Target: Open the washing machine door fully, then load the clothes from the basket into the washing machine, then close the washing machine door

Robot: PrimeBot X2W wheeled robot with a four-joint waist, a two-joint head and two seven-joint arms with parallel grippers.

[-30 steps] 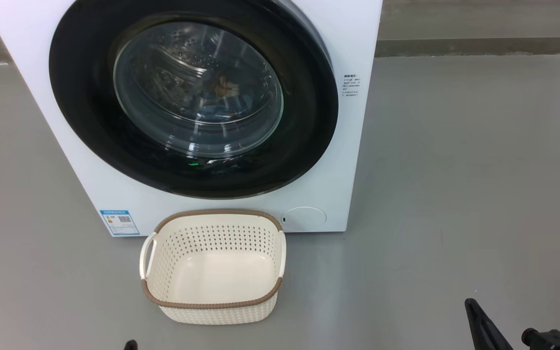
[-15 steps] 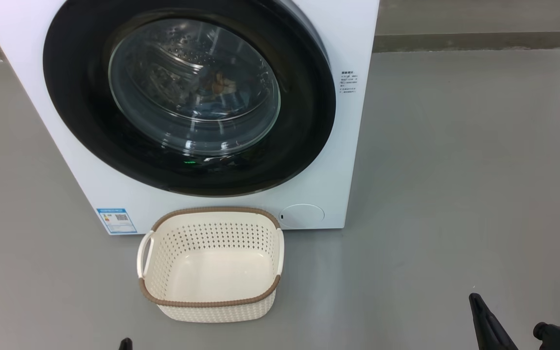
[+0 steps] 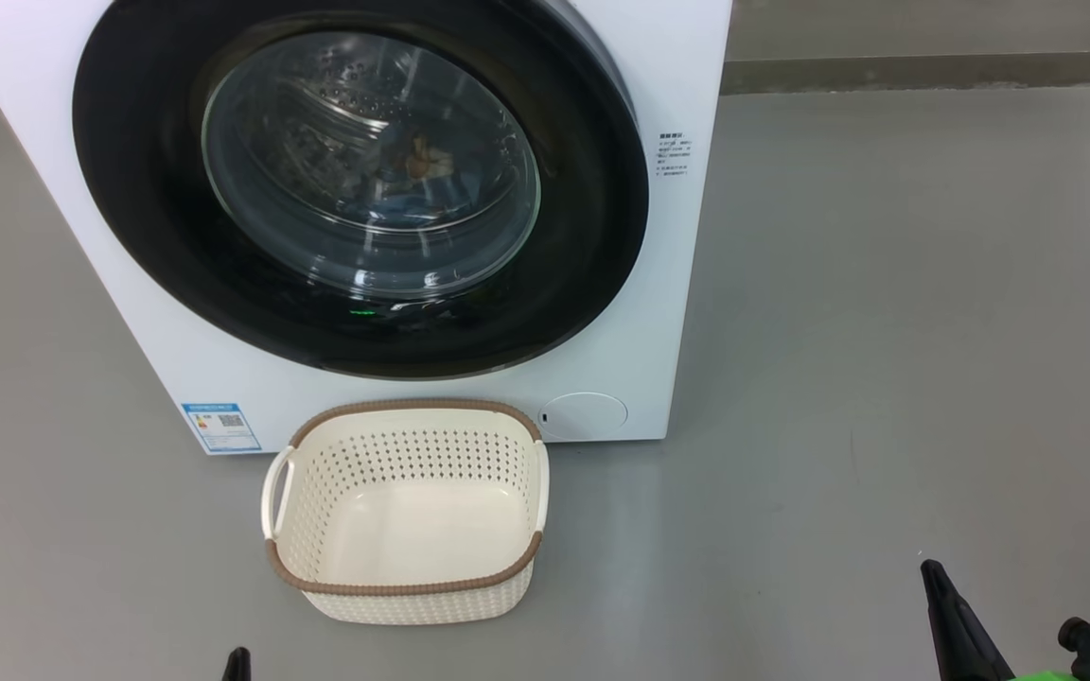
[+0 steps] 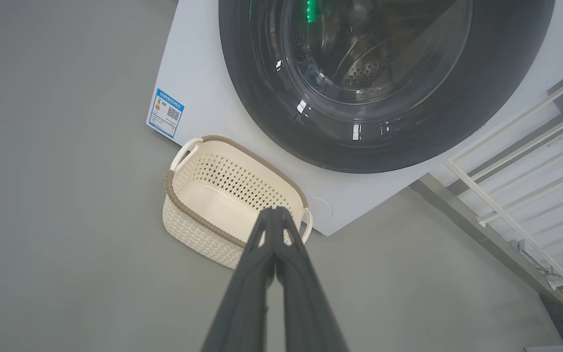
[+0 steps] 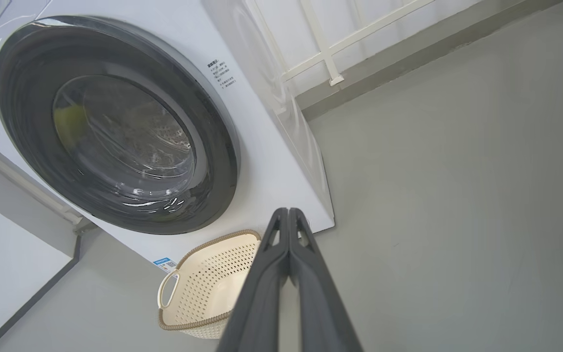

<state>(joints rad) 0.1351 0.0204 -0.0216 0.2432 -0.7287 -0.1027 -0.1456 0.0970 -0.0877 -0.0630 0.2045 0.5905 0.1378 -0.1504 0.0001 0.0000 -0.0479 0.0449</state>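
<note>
2 tools pressed together, empty: left tool, right tool. Round black-rimmed glass door ahead, shut; blue bear-print clothes behind it. Cream perforated plastic basket nearer, empty. Task looks done: retreat straight back, clear of basket.

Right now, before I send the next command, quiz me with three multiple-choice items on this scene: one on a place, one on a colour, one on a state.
1. Where is the basket?
A. On the floor before the washing machine.
B. On top of the machine.
C. Inside the drum.

2. What colour is the basket's braided rim?
A. Blue.
B. Brown.
C. Black.

3. How is the washing machine door?
A. Swung wide open.
B. Lifted off.
C. Shut.

Key:
1 A, it stands on the grey floor below the door.
2 B, the braid is brown above cream walls.
3 C, its black ring lies flat on the white front.
</note>
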